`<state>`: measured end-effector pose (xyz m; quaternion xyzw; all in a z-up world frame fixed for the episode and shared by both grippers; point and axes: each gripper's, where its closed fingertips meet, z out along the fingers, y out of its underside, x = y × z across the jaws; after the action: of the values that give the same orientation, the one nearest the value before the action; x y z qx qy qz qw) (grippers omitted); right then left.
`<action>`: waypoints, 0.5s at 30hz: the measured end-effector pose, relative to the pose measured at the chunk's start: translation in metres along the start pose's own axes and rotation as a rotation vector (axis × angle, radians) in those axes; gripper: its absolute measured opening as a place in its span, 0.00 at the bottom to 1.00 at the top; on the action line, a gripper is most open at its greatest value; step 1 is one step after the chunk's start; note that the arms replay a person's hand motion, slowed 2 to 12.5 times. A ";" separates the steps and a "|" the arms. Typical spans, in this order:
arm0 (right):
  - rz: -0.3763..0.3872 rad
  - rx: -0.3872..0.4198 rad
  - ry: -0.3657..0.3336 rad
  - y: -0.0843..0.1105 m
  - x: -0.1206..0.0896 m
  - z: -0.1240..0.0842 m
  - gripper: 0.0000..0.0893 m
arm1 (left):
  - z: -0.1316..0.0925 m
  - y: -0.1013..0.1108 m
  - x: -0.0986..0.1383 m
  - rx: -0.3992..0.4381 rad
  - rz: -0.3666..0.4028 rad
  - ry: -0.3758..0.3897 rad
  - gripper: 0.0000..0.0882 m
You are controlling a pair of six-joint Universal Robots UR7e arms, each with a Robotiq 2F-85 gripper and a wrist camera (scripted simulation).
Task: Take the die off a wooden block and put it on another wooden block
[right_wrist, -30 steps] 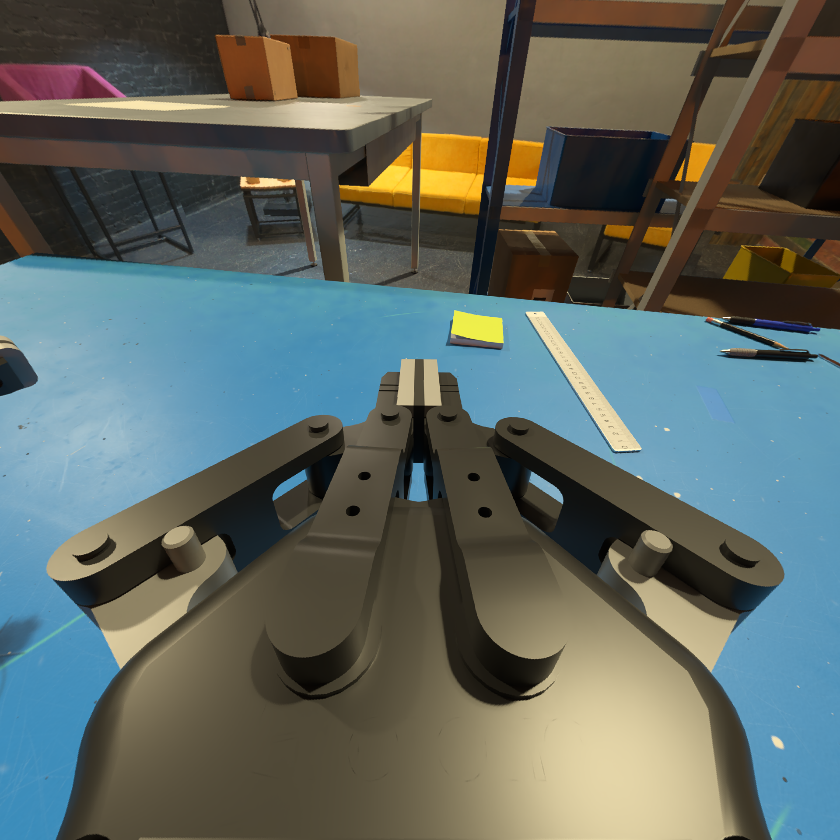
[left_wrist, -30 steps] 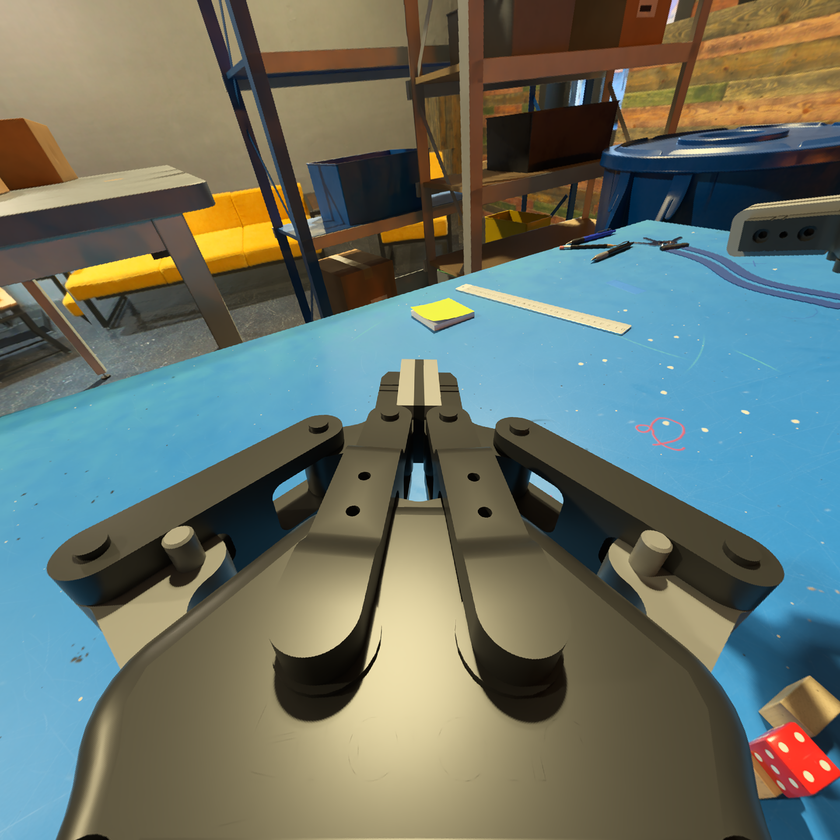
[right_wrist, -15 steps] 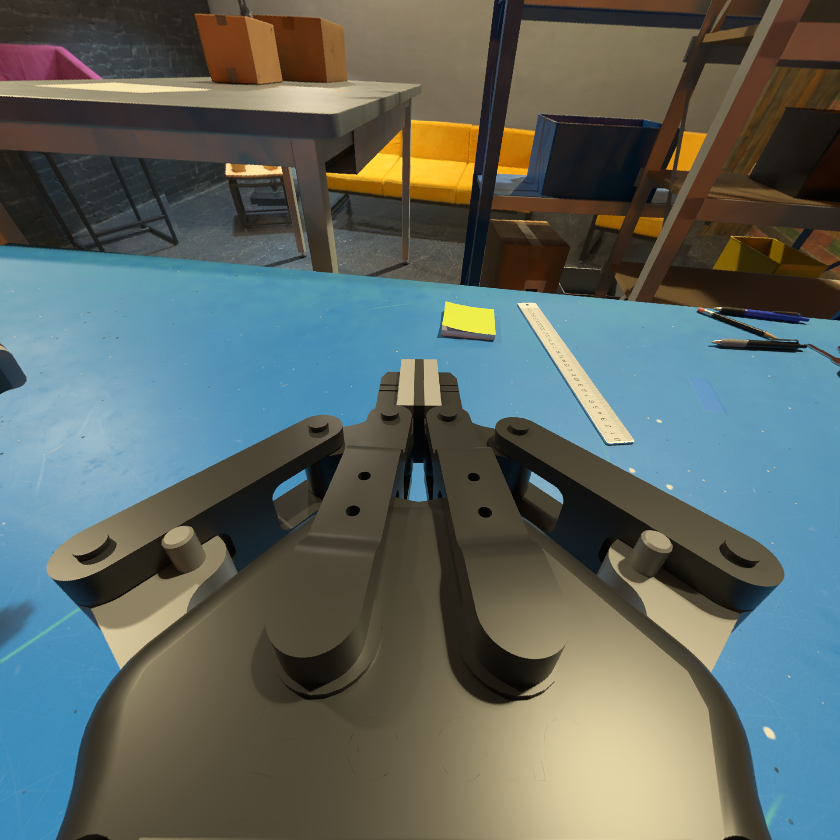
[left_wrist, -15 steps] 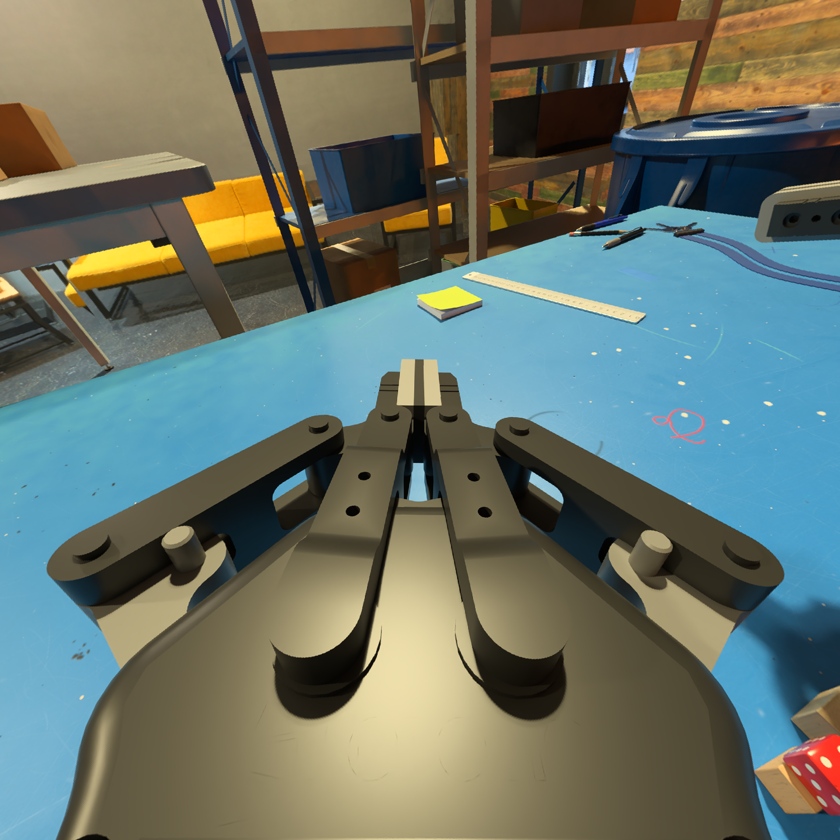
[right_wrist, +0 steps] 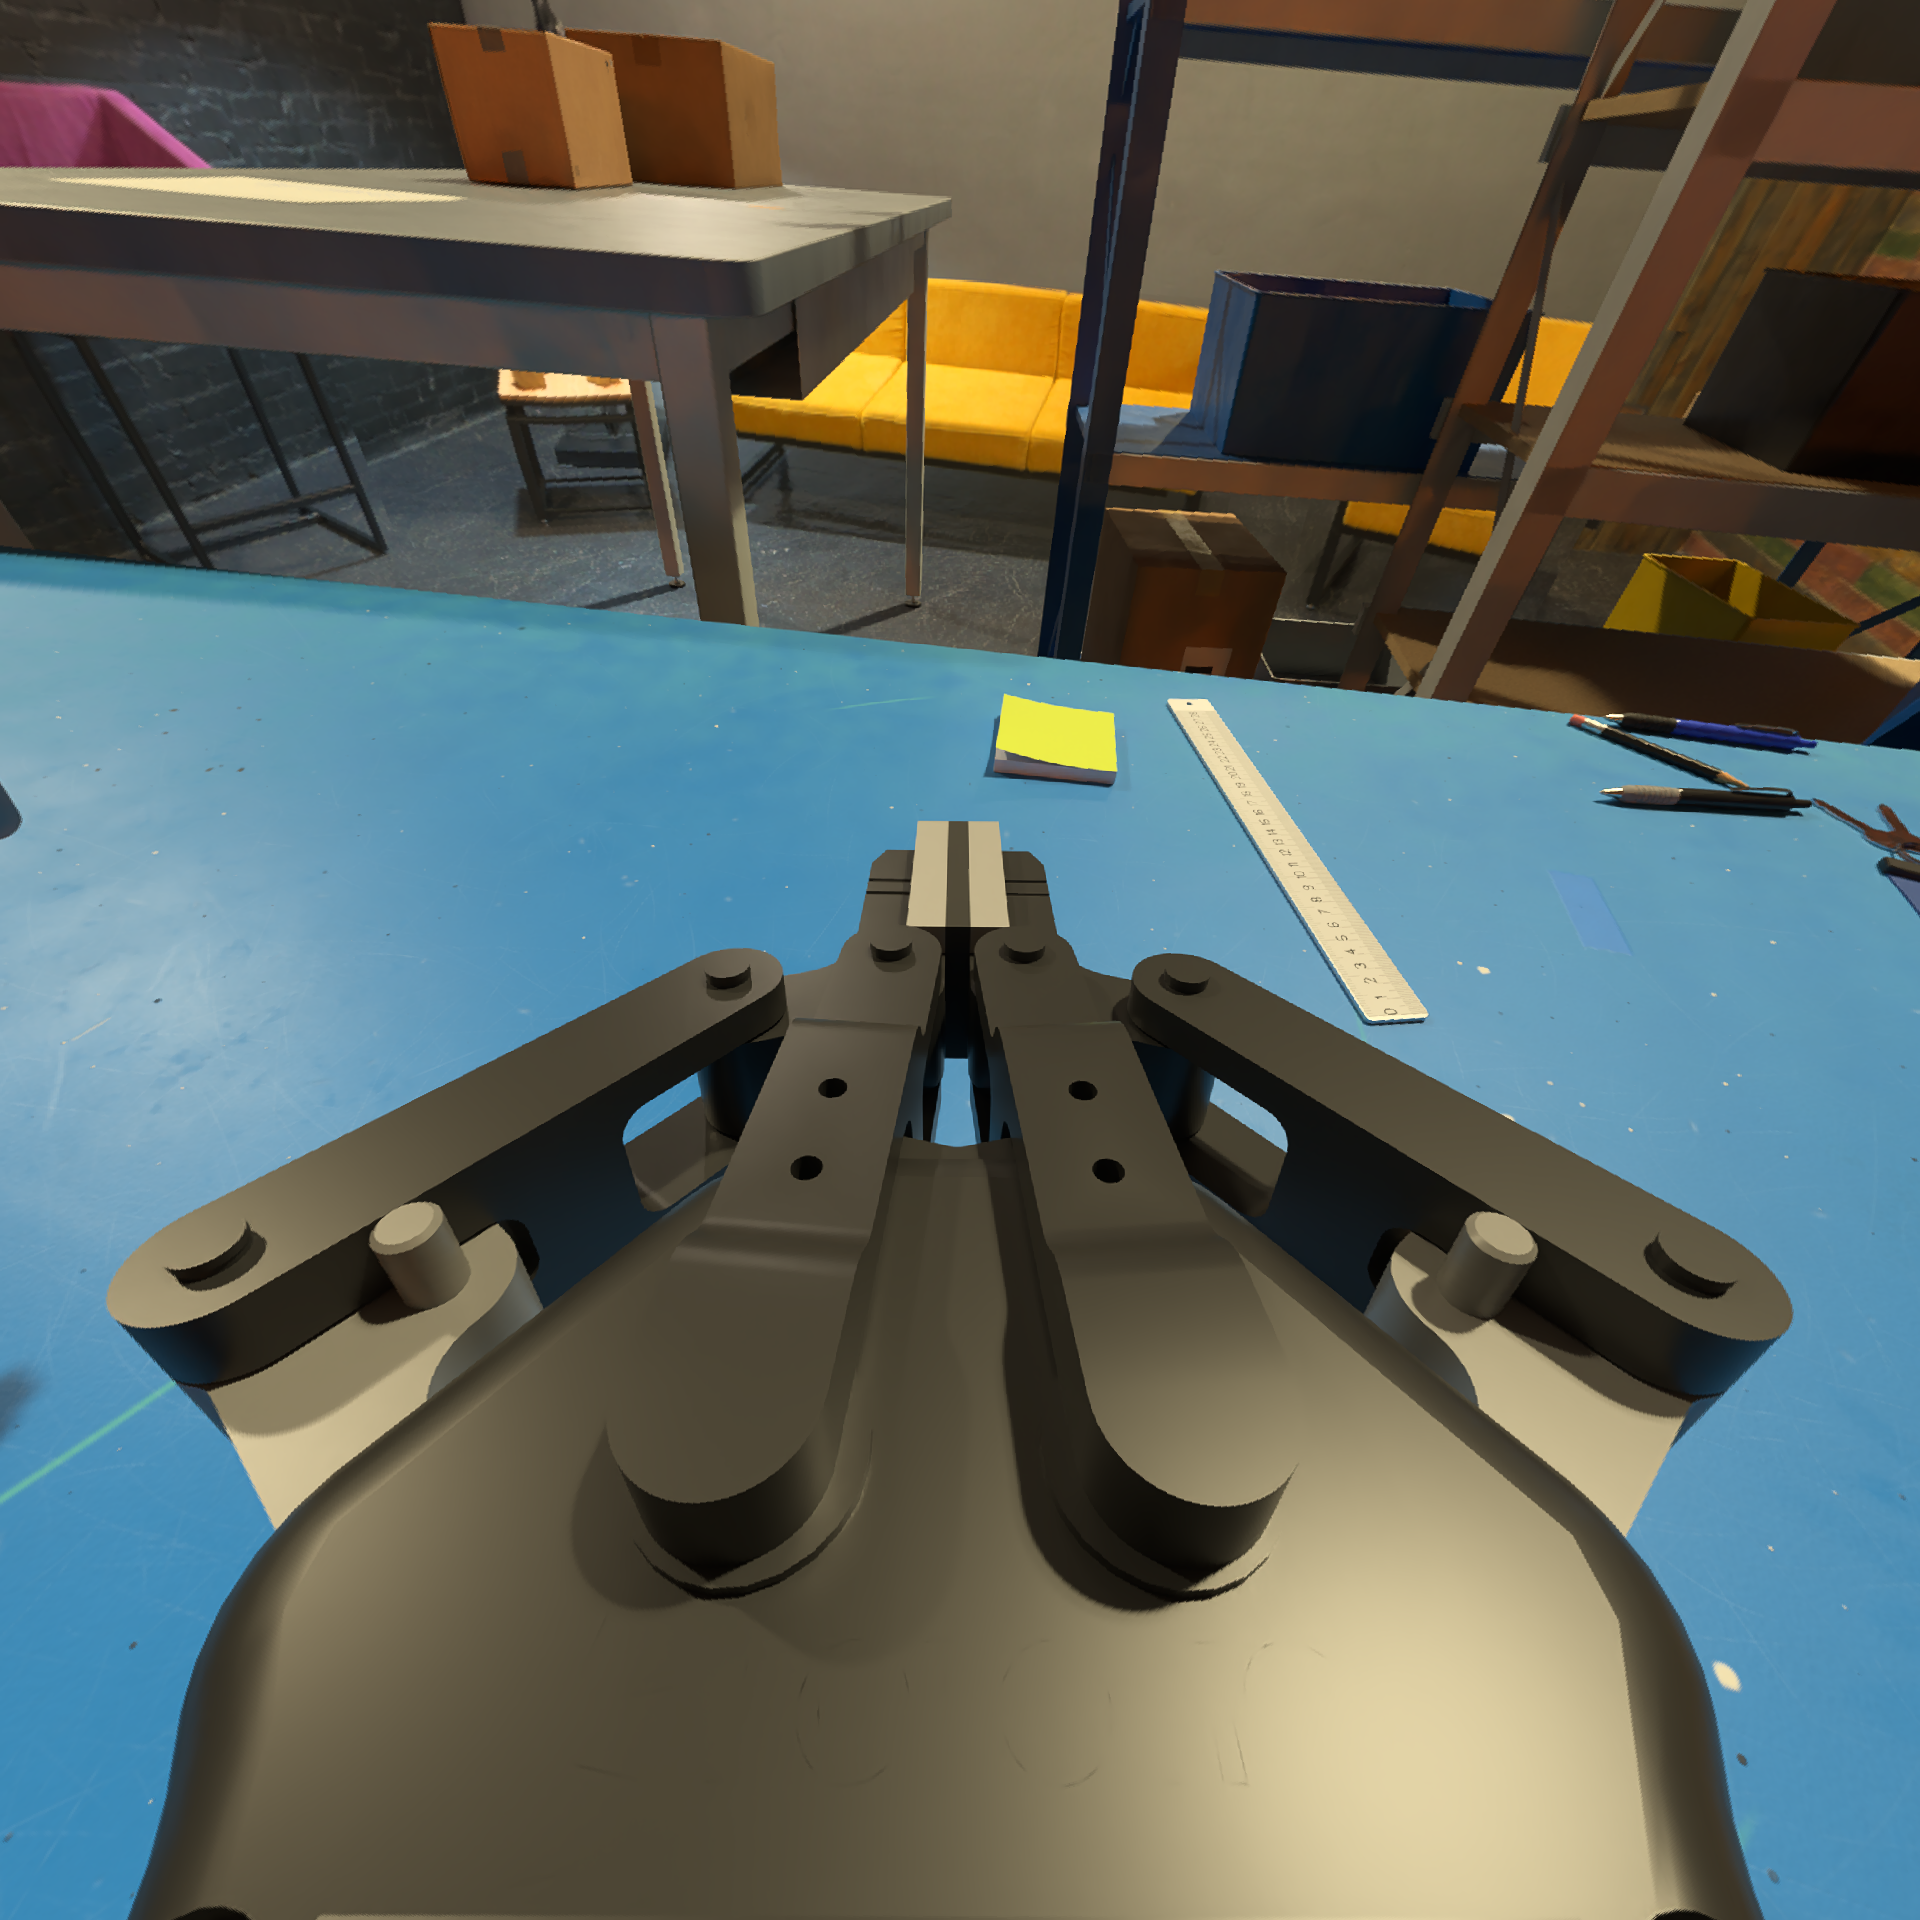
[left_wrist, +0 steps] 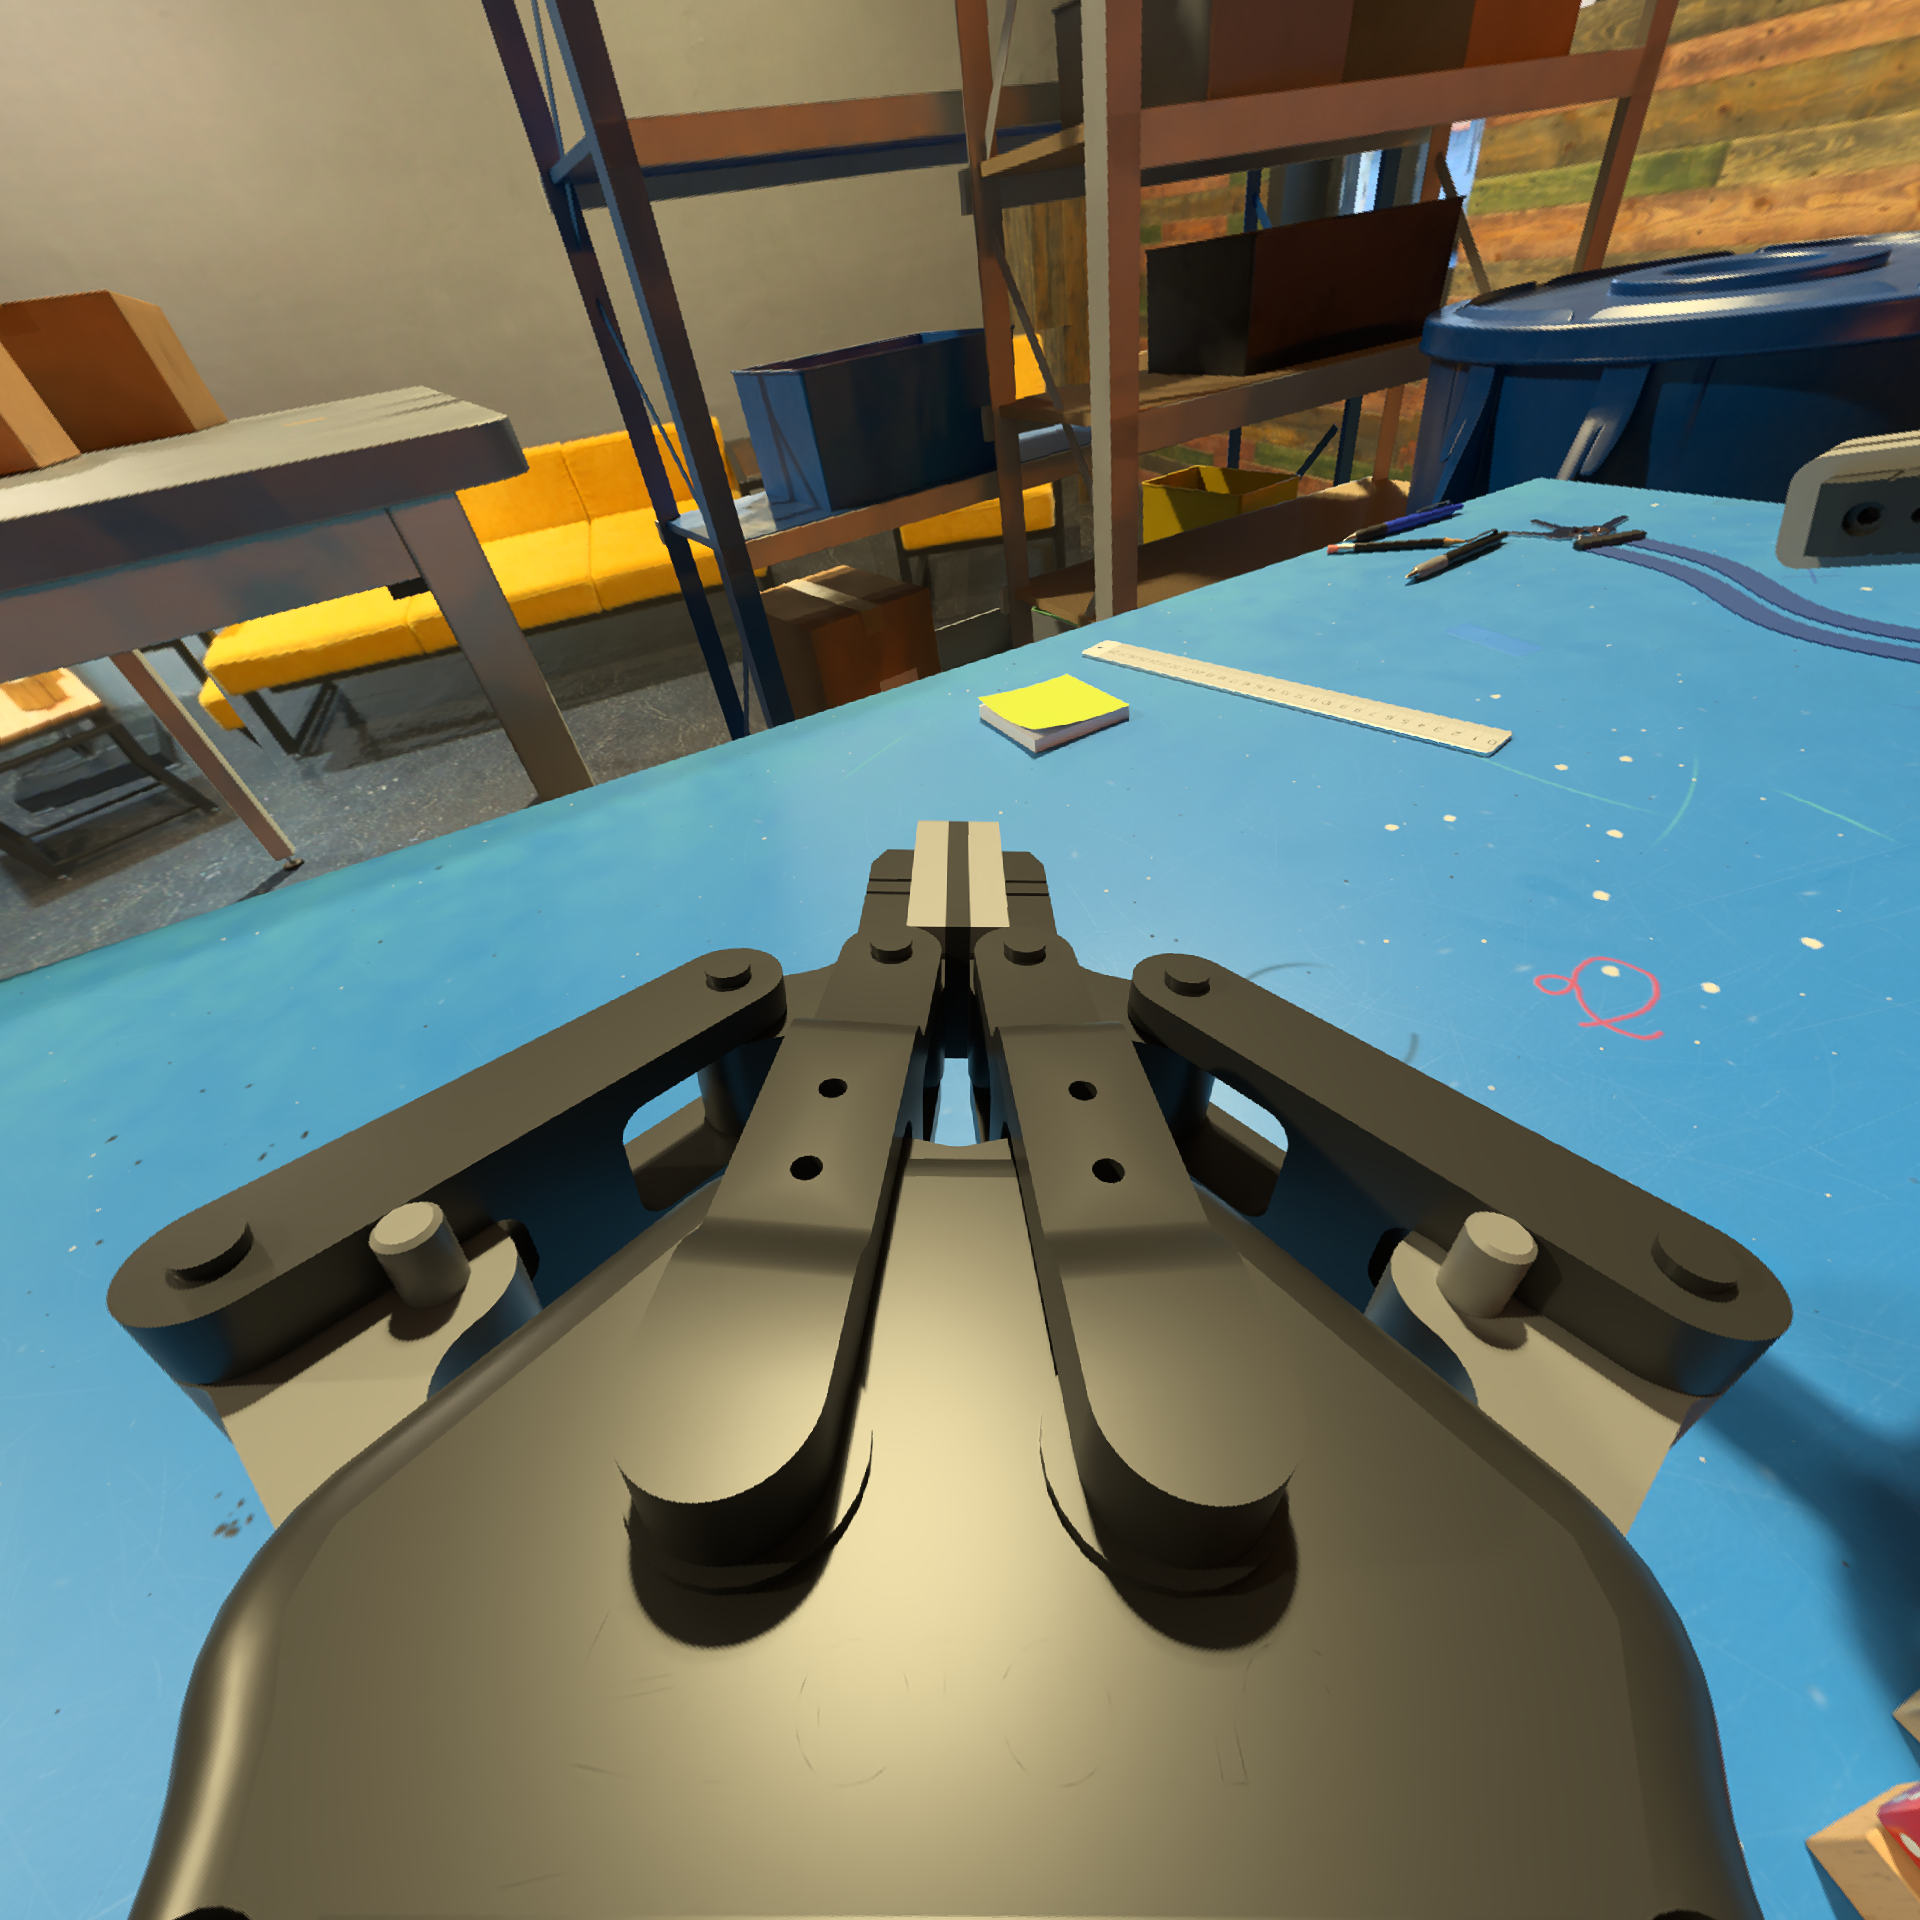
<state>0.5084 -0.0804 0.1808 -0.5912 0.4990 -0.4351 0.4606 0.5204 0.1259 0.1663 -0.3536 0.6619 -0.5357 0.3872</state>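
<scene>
Left gripper (left_wrist: 958, 871): we read its pads pressed flat together, clenched on nothing, held above the blue table (left_wrist: 312, 1091).
Right gripper (right_wrist: 958, 871): likewise clenched and empty, pads meeting with no gap, above the same table.
Die (left_wrist: 1903, 1829): only a red sliver shows at the bottom-right edge of the left wrist view, resting against a wooden block (left_wrist: 1860, 1865). We cannot tell which face is up. It is absent from the right wrist view.
Second block: a pale corner at the right edge of the left view may belong to it; we cannot confirm.
Step in hand: we judge this to be the approach; no grasp has begun.
Procedure: we advise releasing the fingers first, then bringing the die into full view, centring it between the pads, and descending square to two opposite faces.
Yellow notepad (left_wrist: 1055, 709): far ahead, well apart from the die.
Ruler (left_wrist: 1299, 696): just beside the notepad.
Pens (left_wrist: 1429, 540): at the far table edge.
Obstructions: we see none near the die; the adjoining block may crowd one finger.
</scene>
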 end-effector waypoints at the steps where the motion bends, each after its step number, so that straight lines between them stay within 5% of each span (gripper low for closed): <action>1: 0.000 0.000 0.000 0.000 0.000 0.000 0.00 | 0.000 -0.001 0.000 0.001 0.000 -0.001 0.00; 15: -0.013 0.001 0.000 0.001 -0.001 0.001 0.00 | -0.001 -0.009 -0.007 0.021 0.009 -0.013 0.00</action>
<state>0.5089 -0.0797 0.1799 -0.5942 0.4951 -0.4382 0.4581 0.5234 0.1311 0.1762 -0.3500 0.6553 -0.5385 0.3977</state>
